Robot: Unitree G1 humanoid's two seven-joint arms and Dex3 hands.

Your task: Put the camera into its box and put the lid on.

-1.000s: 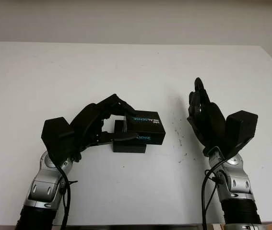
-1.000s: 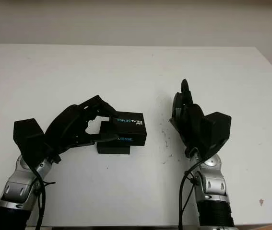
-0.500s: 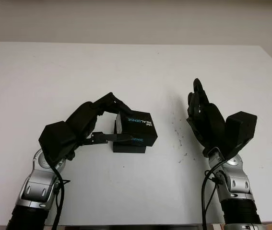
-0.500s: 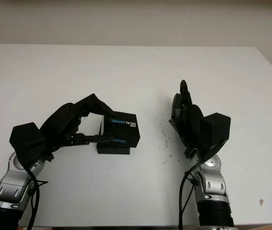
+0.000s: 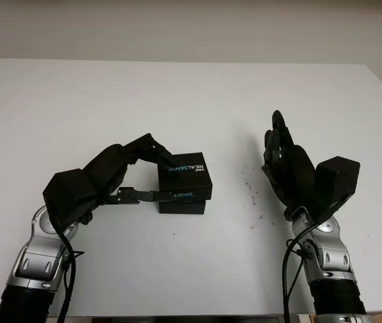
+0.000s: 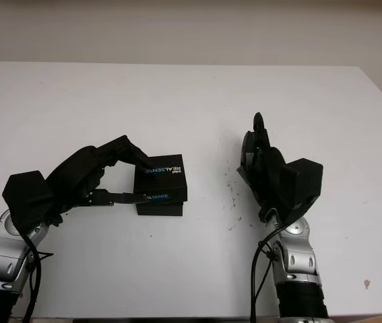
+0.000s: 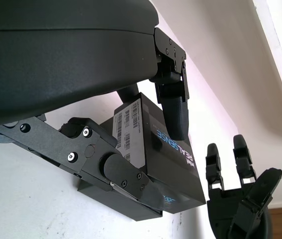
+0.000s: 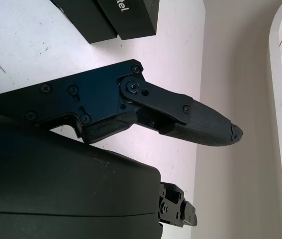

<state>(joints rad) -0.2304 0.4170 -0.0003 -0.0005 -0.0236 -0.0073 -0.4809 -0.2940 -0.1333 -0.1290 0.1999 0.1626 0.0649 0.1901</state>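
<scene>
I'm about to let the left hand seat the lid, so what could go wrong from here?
1. The black printed cardboard lid sits skewed over the black box base; pressed down now, it could jam on a corner.
2. The left hand alone holds the lid and nothing steadies the base, so it may slide on the white table. The right hand is open, off to the side.
</scene>
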